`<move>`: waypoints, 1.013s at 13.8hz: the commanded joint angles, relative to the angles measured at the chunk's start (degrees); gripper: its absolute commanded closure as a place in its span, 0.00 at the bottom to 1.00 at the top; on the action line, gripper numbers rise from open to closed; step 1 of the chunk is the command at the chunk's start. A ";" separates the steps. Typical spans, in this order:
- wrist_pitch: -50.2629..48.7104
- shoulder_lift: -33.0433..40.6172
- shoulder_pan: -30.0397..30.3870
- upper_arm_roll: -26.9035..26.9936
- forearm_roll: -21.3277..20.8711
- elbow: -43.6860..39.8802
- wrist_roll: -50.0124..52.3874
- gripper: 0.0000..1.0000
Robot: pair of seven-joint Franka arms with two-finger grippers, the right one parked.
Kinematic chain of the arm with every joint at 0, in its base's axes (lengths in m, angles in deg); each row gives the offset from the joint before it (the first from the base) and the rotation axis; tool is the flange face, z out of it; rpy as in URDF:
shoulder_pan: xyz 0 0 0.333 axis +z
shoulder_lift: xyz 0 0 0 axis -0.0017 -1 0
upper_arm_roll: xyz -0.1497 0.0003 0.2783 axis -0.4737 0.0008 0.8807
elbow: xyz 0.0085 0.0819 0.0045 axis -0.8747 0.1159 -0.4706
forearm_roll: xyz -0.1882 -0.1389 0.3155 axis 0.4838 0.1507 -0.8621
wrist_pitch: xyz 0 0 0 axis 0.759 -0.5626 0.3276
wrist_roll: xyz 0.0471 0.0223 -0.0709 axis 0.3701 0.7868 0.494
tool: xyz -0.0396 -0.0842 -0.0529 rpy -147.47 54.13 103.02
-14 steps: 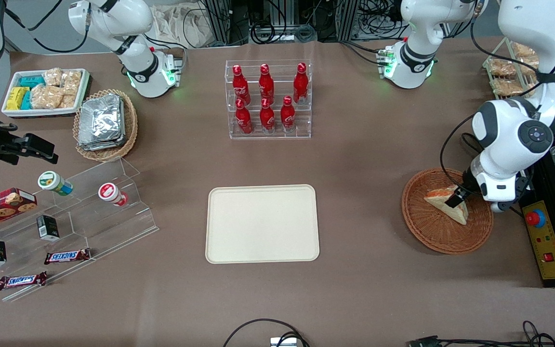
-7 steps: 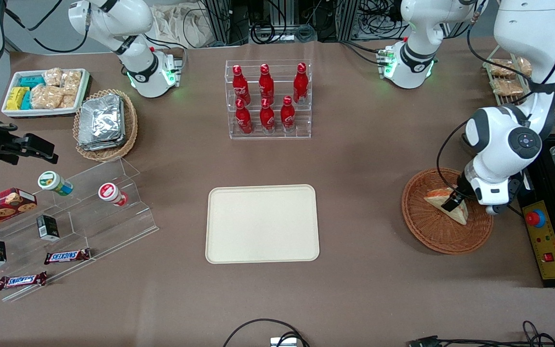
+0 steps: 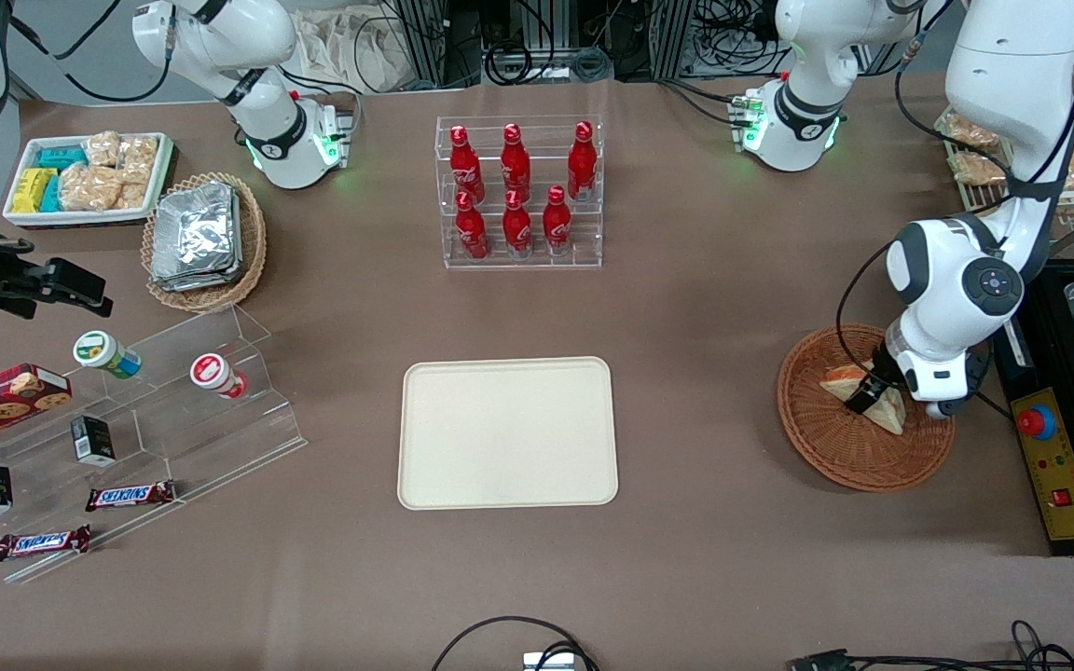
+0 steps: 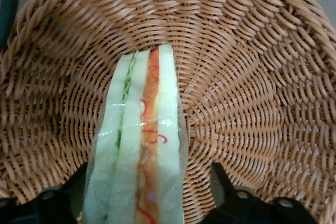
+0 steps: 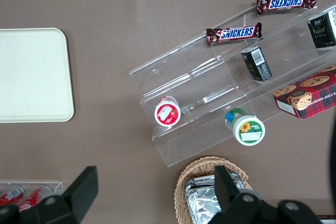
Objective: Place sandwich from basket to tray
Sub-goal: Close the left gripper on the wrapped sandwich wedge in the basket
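cola bottles (image 3: 516, 191) | foil packets (image 3: 197, 235) | Snickers bars (image 3: 130, 496)

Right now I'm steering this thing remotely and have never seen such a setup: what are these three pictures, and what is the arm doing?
These are three cameras on one table with four robot arms.

The front view looks down on the whole table. The working arm's gripper is down in the reddish-brown basket, over the sandwich. The cream tray, where the sandwich should go, has nothing on it and lies toward the middle of the table.

The left wrist view rides on that arm. It shows the sandwich standing on edge on the basket, with one dark finger on each side of it, open and not touching the bread.

The right wrist view belongs to a parked arm and shows a clear stepped rack with Snickers bars.
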 commanded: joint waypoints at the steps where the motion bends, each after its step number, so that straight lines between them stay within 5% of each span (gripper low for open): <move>1: 1.52 0.31 -1.38 0.33 -1.07 1.25 1.28 0.81; 2: 1.52 0.31 -1.90 0.33 -1.94 1.25 1.28 0.90; 8: -3.99 5.57 -1.91 0.16 -3.52 0.64 -3.09 0.97; 14: -19.72 11.91 -1.73 0.16 -3.44 -5.23 -25.50 0.88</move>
